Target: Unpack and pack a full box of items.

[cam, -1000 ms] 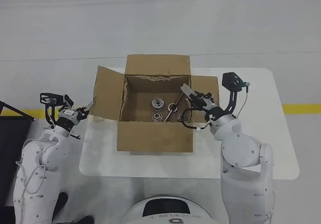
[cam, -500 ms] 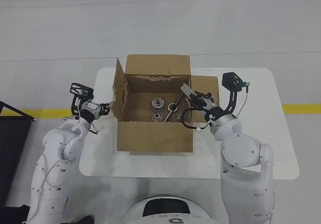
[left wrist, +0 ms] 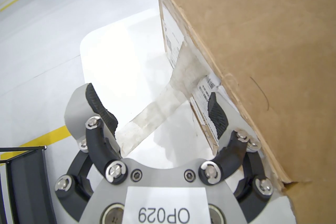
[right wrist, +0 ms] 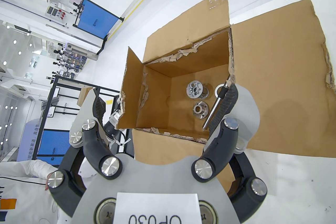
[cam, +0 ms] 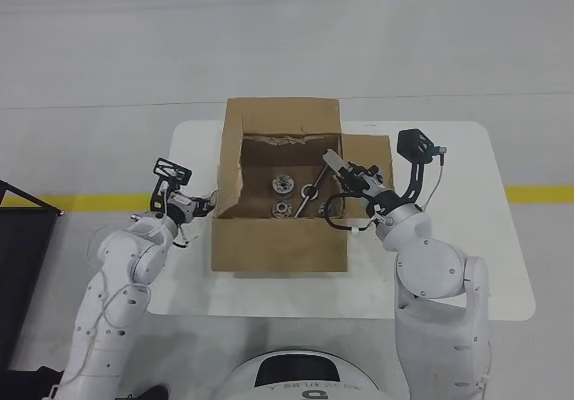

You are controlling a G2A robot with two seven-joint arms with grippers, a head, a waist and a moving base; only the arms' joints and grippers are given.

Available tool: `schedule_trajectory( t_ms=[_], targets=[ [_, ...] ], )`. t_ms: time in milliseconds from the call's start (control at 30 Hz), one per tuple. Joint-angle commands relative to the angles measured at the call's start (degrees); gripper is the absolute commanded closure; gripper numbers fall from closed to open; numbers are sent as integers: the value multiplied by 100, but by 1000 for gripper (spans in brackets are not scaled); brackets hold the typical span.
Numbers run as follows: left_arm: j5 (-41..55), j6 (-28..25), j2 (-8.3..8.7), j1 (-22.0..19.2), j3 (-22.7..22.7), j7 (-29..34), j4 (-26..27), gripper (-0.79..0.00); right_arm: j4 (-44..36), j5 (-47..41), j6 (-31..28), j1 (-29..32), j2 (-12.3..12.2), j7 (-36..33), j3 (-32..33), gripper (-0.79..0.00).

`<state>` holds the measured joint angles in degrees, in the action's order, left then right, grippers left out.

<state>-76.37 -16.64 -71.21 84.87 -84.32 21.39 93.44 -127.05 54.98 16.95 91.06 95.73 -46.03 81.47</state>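
Touching left hand (left wrist: 155,101): box flap (left wrist: 249,25).

Left gripper (cam: 205,203): moved from beyond the left edge of the table (cam: 457,275) to just beside the box (cam: 277,248), fingers apart; left flap (cam: 229,172): raised from lying spread outward to standing nearly upright.

Open brown cardboard box (cam: 277,255), left flap (cam: 229,182) raised upright, holds two flanged metal hubs (cam: 283,184) and a slim steel rod (cam: 312,190)
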Motion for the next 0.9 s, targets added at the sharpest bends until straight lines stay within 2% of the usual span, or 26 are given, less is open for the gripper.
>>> schedule_trajectory(
  t_ms=[0, 167, 333, 567, 867],
  targets=[
    [169, -20, 3, 44, -52, -121, 92, -785, 0, 0, 0, 0, 0, 0, 0, -785],
    [533, -119, 24, 196, -254, -401, 466, -785, 0, 0, 0, 0, 0, 0, 0, -785],
    [194, -125, 35, 89, -25, -63, 684, -785, 0, 0, 0, 0, 0, 0, 0, -785],
    [-310, 316, -26, -366, 586, 356, 238, -785, 0, 0, 0, 0, 0, 0, 0, -785],
    [-339, 332, -12, -371, 598, 362, 138, -785, 0, 0, 0, 0, 0, 0, 0, -785]
  ],
)
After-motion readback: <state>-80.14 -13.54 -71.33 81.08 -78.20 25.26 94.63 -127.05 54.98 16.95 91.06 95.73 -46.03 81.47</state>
